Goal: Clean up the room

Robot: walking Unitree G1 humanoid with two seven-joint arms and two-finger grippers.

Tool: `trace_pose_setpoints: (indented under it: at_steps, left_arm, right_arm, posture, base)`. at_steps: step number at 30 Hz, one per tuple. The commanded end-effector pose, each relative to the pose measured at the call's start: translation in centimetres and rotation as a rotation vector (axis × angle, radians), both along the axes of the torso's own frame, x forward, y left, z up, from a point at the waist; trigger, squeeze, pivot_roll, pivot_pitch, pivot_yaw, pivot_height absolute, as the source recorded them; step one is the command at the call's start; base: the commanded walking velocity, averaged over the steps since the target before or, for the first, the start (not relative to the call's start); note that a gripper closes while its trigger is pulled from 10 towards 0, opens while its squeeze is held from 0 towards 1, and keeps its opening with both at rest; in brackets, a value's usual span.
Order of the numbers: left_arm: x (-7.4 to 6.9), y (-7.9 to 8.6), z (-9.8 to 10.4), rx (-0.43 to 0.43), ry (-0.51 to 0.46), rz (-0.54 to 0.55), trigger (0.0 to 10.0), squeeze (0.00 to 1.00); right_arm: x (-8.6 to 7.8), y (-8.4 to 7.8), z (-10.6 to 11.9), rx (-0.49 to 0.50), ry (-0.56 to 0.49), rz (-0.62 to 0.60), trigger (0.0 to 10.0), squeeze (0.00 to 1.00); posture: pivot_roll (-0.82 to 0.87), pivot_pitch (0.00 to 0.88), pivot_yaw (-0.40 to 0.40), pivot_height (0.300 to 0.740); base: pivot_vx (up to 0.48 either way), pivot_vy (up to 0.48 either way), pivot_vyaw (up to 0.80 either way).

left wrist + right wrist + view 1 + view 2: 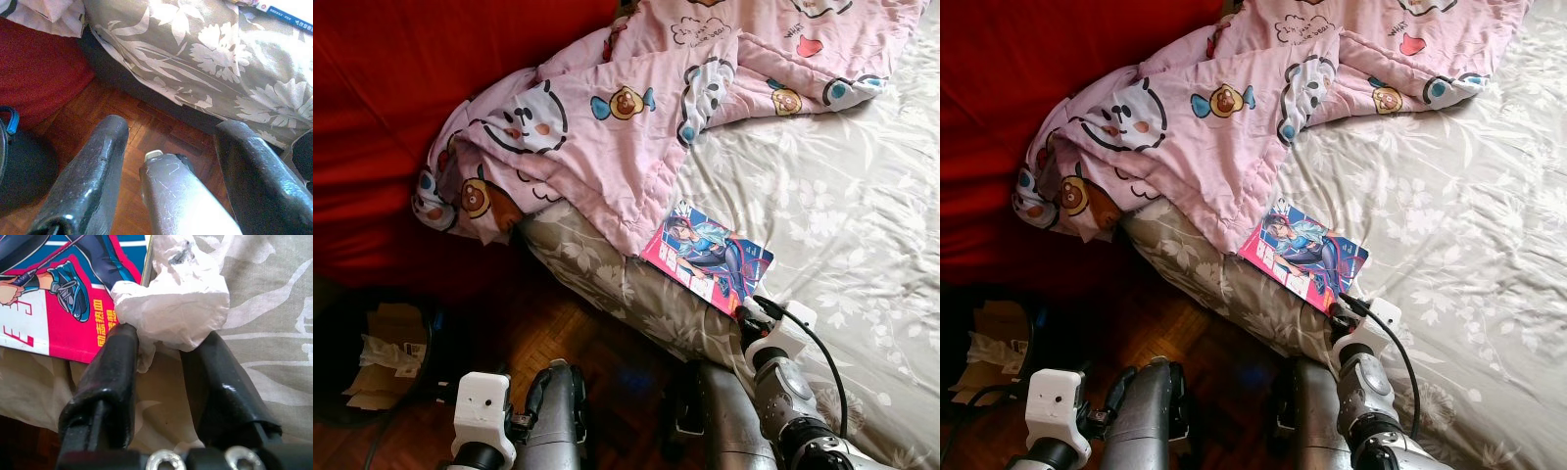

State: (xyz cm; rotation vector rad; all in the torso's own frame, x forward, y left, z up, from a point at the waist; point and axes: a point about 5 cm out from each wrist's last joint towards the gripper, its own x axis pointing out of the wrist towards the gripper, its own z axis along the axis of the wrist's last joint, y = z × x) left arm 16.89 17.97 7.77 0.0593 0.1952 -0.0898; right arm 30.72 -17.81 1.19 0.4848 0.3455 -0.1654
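We find the right gripper at the near edge of the bed, its two black fingers set on either side of a crumpled white tissue and touching it, so we judge the tissue pinched or about to be; the grasp looks light, at the lower fringe of the wad. The tissue lies on the floral sheet, touching the corner of a comic magazine, which rests flat just beside the hem of the pink cartoon blanket. We take the tissue to be litter and the black bin on the wooden floor, near the robot's left side, to be its likely destination. The right arm reaches forward and low over the mattress edge. The left gripper hangs idle above the floor, fingers spread wide with nothing between them but the robot's own limb below.
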Motion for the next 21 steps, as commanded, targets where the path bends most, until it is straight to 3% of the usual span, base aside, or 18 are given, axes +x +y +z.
trace_pose_setpoints:
  at_steps: [1,21]
  left_arm:
    - [-0.7,0.5,-0.7,0.023,0.044,0.02,10.0,0.0]
    - [0.7,1.1,-1.4,0.053,0.023,0.055,10.0,0.0]
  right_arm:
    - [-1.2,0.1,-1.3,0.004,0.044,-0.001,0.0,0.0]
    - [-2.6,1.2,-2.4,0.003,0.039,0.046,0.0,0.0]
  posture:
    - [0.17,0.437,0.013,0.624]
    - [0.14,0.356,0.002,0.624]
  base:
    - [0.0,0.0,0.0]
    - [0.0,0.0,0.0]
